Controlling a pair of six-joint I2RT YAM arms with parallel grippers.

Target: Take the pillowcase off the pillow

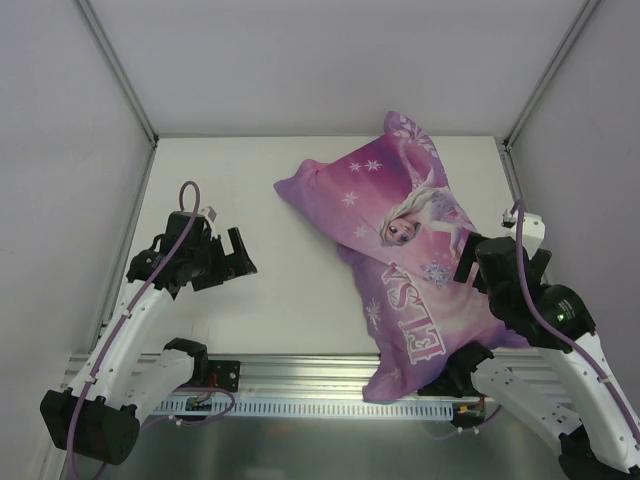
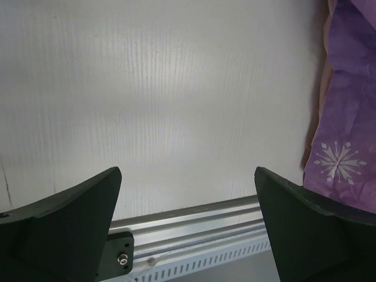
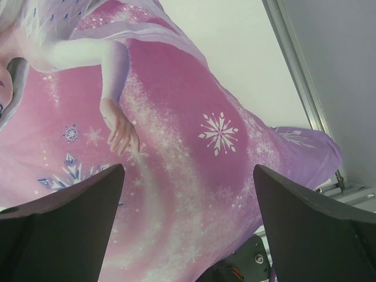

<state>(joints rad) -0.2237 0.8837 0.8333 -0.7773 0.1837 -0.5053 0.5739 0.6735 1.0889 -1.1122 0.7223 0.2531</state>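
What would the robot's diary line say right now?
left gripper: open, over white table | right gripper: open, over purple-pink printed fabric pillowcase | grip: none

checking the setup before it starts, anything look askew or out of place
The pillowcase lies diagonally on the table, rumpled, and its near corner hangs past the table's edge over the metal rail. Nothing looks spilled or damaged.

Overhead looks down; both close wrist views share the pillowcase (image 1: pixel 420 300).

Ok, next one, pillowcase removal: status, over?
Left gripper open, empty, over table. Right gripper open, hovering above pillowcase, no grip. Pillowcase plump, untouched, near corner over the rail. No obstruction seen.
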